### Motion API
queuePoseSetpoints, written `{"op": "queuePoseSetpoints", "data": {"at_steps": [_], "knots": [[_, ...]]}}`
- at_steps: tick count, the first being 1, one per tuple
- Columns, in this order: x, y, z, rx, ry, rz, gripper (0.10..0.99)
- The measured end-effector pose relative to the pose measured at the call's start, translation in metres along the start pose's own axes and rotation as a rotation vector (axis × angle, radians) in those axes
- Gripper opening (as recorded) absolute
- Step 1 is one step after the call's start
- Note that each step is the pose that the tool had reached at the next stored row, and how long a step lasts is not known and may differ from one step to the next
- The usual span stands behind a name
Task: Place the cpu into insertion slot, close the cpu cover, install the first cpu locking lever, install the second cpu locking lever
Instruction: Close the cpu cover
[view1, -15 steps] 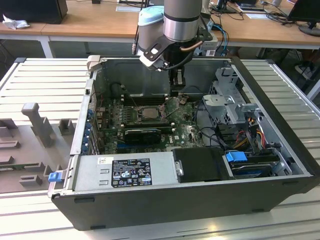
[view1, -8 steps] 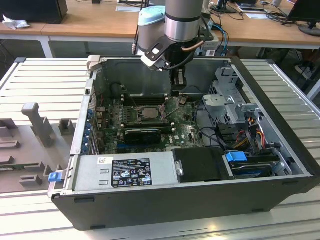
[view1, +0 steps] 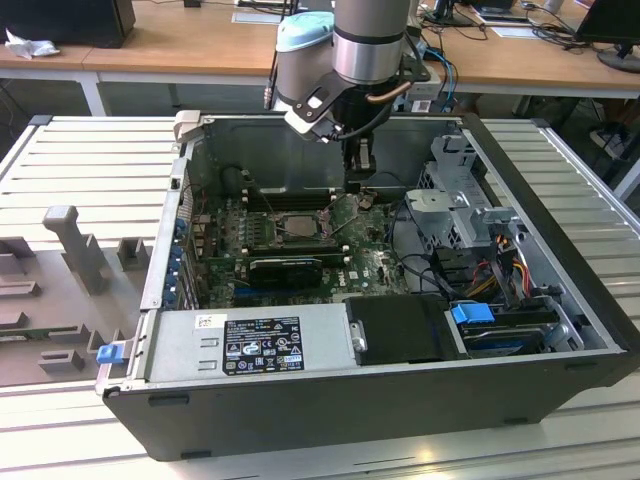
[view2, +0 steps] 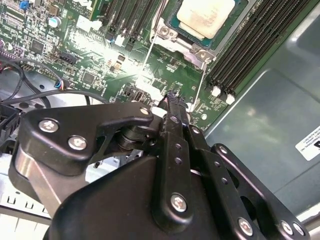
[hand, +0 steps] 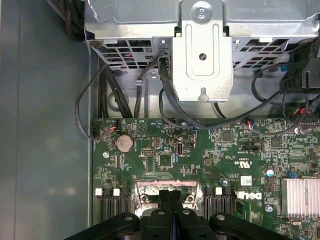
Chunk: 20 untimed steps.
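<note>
Cpu (view2: 205, 17): lay flat in the insertion slot (view2: 182, 44) at the middle of the motherboard (hand: 165, 150), just ahead of the gripper (view2: 172, 100), away from the drive cage (hand: 207, 50). Held fingers pressed together, nothing visibly between. Showed its pale top in the second wrist view, joined fingertips (hand: 164, 197) in the first wrist view.

The arm (view1: 372, 40) is a smooth silver-grey tube with a black band at its lower end. A pale blue round cap (view1: 305, 30) covers the joint beside it, and a brownish curved cable (view1: 392, 92) runs under the band. The gripper (view2: 172, 99) is matt black, built of flat, round-ended link bars (view2: 100, 125) pinned with bright silver screws (view2: 179, 202), and it tapers to narrow black fingers (hand: 164, 197).
</note>
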<state>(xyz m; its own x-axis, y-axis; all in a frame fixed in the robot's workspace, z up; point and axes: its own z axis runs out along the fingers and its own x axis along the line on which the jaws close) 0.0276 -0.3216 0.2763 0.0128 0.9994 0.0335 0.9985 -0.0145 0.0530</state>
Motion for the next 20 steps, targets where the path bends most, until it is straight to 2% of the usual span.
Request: {"op": "queuePoseSetpoints", "data": {"at_steps": [13, 15, 20], "knots": [[0.0000, 0.0029, 0.0003, 0.000, 0.0000, 0.000, 0.106], [0.0000, 0.0051, 0.0012, 0.000, 0.0002, 0.000, 0.106], [0.0001, 0.0167, 0.0052, 0.000, 0.0001, 0.000, 0.106]]}}
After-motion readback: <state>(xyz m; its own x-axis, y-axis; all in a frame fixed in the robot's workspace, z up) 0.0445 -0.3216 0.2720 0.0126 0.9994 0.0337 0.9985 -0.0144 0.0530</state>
